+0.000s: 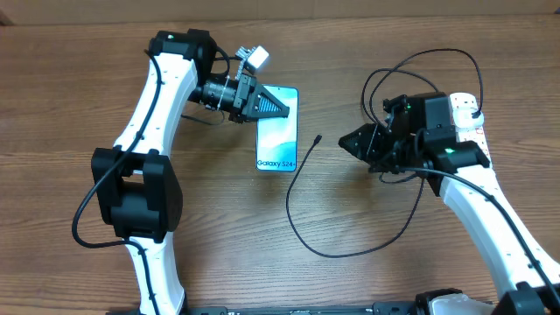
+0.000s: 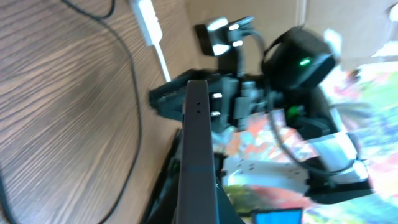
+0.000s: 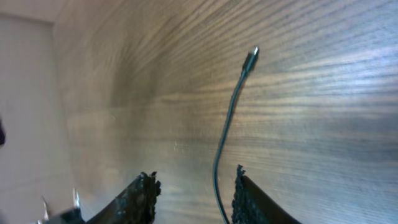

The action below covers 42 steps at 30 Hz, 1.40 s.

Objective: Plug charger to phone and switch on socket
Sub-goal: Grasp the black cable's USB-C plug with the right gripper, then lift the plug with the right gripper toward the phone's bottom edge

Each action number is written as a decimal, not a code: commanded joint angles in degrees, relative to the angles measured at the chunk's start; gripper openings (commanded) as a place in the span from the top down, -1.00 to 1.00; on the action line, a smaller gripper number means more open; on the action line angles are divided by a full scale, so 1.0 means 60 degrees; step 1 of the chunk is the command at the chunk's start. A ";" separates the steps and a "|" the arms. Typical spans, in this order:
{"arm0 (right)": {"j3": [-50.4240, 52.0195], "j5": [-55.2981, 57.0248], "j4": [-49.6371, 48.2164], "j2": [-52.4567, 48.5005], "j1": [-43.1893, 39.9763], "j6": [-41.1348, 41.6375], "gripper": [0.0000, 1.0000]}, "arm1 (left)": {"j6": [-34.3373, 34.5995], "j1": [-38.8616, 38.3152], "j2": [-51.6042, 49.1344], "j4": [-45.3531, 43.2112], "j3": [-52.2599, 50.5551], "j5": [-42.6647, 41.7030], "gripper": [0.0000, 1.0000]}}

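My right claw [image 3: 194, 174] open, low over table [image 3: 323, 124]; cable [image 3: 227, 124] lies beyond fingers [image 3: 146, 199], tip [image 3: 252, 55] ahead — I'd close nearer tip, keep it level for plugging. Opposite, left claw [image 1: 276, 105] at phone [image 1: 278, 140] top corner — closed. Behind right arm [image 1: 490, 210], socket [image 1: 462, 105], partly hidden.

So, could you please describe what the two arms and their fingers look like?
The left arm and right arm are white-shelled links with bulky black joint housings and black cables alongside. Each ends in black fingers, rough-textured on the right.
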<state>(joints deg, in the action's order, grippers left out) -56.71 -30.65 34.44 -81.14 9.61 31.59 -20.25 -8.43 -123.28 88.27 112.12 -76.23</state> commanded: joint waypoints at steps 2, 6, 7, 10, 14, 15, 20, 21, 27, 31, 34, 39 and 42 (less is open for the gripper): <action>-0.0168 0.0433 -0.0874 -0.0882 0.0353 0.1355 0.20 | 0.0780 0.0423 0.0011 -0.0066 0.0160 -0.1239 0.92; -0.0168 0.0484 -0.2109 -0.1942 0.0605 0.2262 0.20 | 0.1064 0.0765 0.0011 -0.0073 0.0160 -0.1239 0.92; -0.0168 0.0521 -0.2324 -0.2135 0.0667 0.2452 0.17 | 0.1064 0.0809 0.0011 -0.0069 0.0160 -0.1239 0.92; -0.0171 0.0769 -0.3027 -0.2834 0.0951 0.2980 0.14 | 0.1111 0.0918 0.0011 -0.0073 0.0160 -0.1235 0.91; -0.0171 0.1169 -0.3570 -0.3650 0.1257 0.3450 0.14 | 0.1206 0.0984 0.0011 -0.0080 0.0160 -0.1239 0.92; -0.0171 0.1286 -0.3679 -0.3807 0.1293 0.3493 0.14 | 0.1206 0.0991 0.0011 -0.0084 0.0160 -0.1239 0.92; -0.0171 0.1515 -0.4065 -0.4182 0.1348 0.3574 0.17 | 0.1206 0.0991 0.0011 -0.0084 0.0160 -0.1239 0.92; -0.0171 0.1632 -0.4073 -0.4218 0.1355 0.3697 0.17 | 0.1206 0.0991 0.0011 -0.0087 0.0160 -0.1239 0.92; -0.0171 0.1909 -0.4554 -0.4426 0.1596 0.3898 0.23 | 0.1209 0.0991 0.0011 -0.0087 0.0160 -0.1239 0.92; -0.0171 0.2284 -0.4608 -0.4543 0.1832 0.4116 0.28 | 0.1443 0.0991 0.0011 -0.0091 0.0160 -0.1235 0.92; -0.0171 0.2393 -0.4707 -0.4743 0.1880 0.4280 0.31 | 0.1464 0.0991 0.0011 -0.0117 0.0160 -0.1239 0.92; -0.0171 0.2386 -0.5020 -0.5187 0.1883 0.4320 0.34 | 0.1464 0.0991 0.0011 -0.0113 0.0160 -0.1239 0.92; -0.0171 0.2401 -0.5020 -0.5399 0.1883 0.4309 0.35 | 0.1464 0.0991 0.0011 -0.0113 0.0160 -0.1239 0.92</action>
<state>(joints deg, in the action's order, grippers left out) -57.30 -17.82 3.88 -110.87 20.78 57.04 -12.12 -2.57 -123.28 87.48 112.12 -80.60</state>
